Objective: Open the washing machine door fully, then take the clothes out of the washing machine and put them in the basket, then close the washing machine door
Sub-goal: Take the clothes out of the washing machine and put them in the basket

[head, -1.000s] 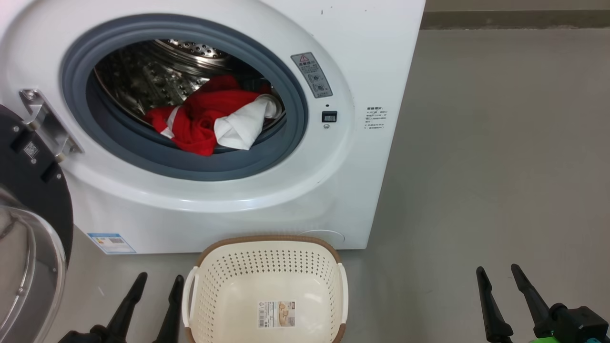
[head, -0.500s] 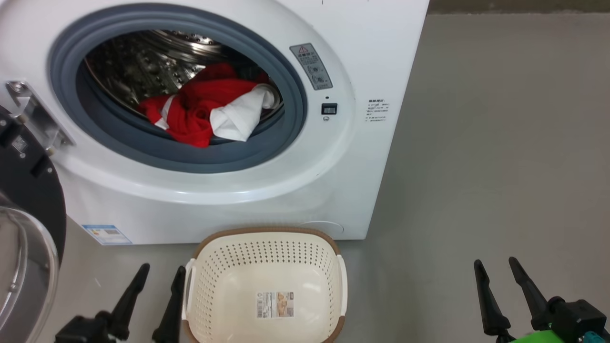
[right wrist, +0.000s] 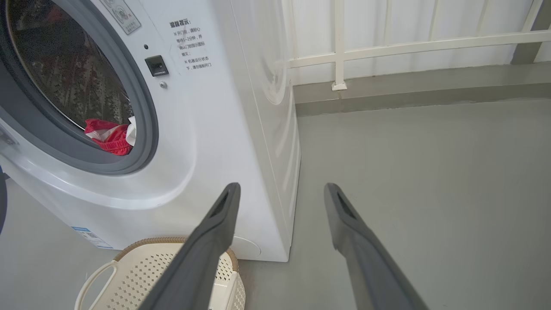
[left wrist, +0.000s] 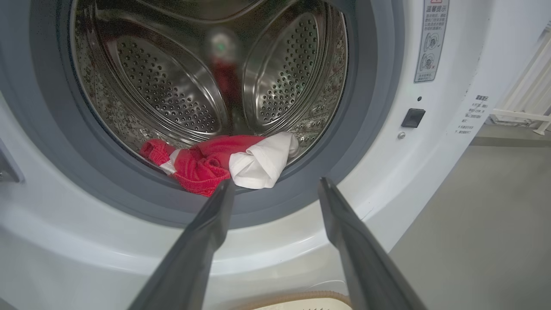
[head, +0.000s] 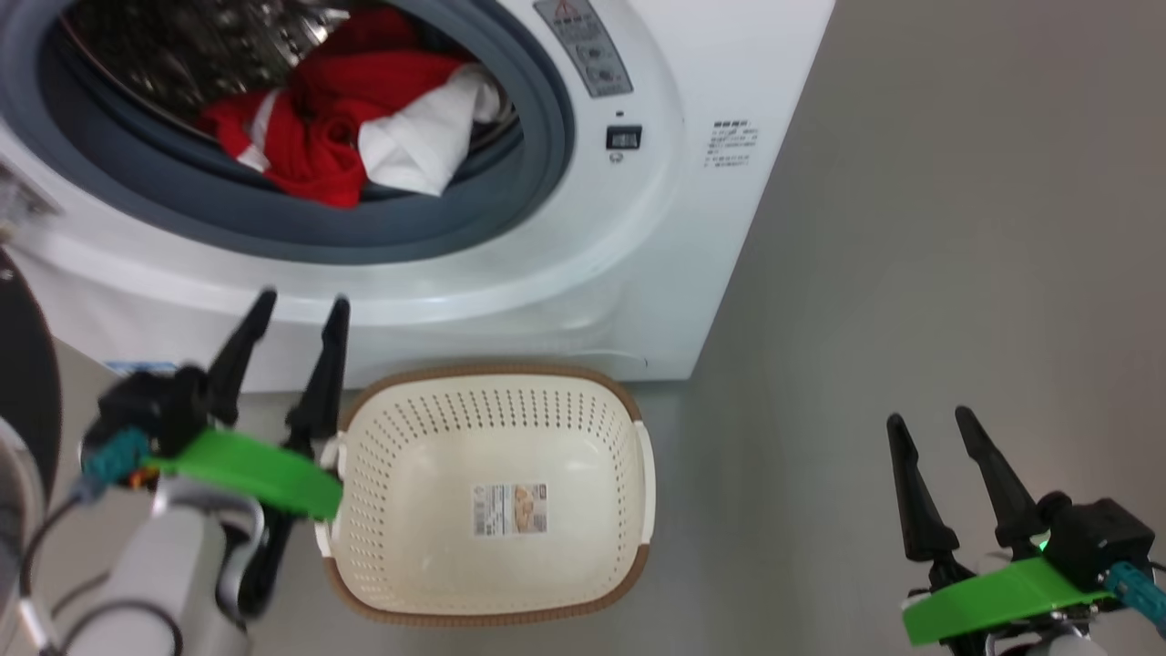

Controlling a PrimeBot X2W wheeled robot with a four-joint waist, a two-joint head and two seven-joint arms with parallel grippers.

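While the washing machine door (head: pixel 23 383) stands open, my left gripper (head: pixel 302 301), fingers spread and empty, faces the clothes (head: pixel 337 118) heaped in the washing machine (head: pixel 547 301); the basket (head: pixel 492 375) sits unfilled, closing yet undone.

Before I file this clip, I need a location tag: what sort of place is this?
Probably a laundry spot, perhaps a balcony or utility area: a white front-loading washing machine with clothes inside, a plastic basket on the bare grey floor, and a white railing behind.

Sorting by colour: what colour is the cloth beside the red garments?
White cloth; clearest in left wrist view.
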